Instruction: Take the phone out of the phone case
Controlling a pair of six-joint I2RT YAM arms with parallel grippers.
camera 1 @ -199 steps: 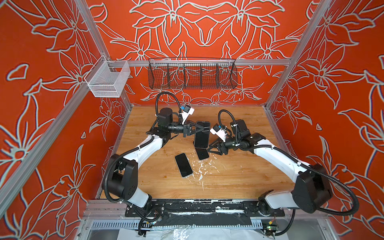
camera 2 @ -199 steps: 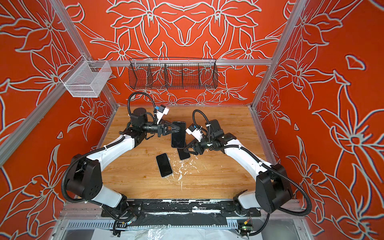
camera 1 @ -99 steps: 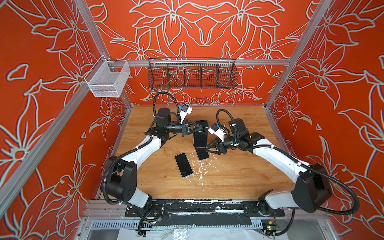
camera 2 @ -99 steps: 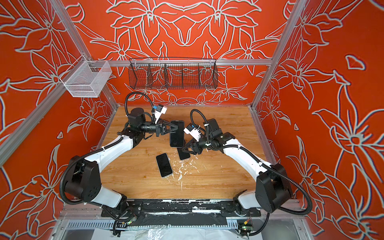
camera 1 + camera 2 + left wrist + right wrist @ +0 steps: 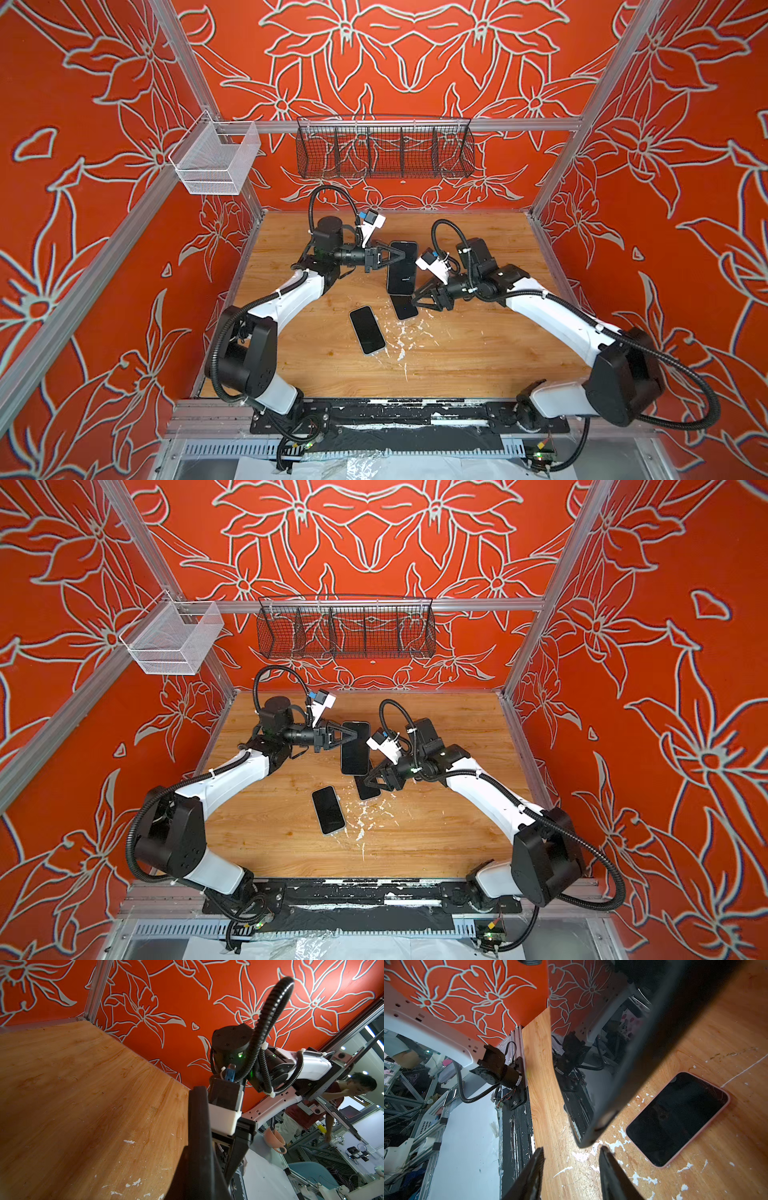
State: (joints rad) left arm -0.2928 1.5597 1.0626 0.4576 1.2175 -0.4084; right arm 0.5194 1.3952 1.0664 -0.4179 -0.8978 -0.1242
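The left gripper [image 5: 394, 258] is pinched tight on the side edge of a glossy black rectangular phone [image 5: 402, 274] with a thick dark rim, holding it raised over the scuffed wooden table [image 5: 478, 353]. The right gripper [image 5: 572, 1148] has its jaws partly spread with nothing between them, and the raised phone's lower corner sits just ahead of the gap. Beyond it, a black-screened phone in a pink case [image 5: 675, 1118] lies flat on the table, and a dark flat slab [image 5: 405, 309] lies partly hidden beneath the raised phone.

text: none legible | brands, numbers, signs: none — phone [image 5: 402, 268] screen dark, blank
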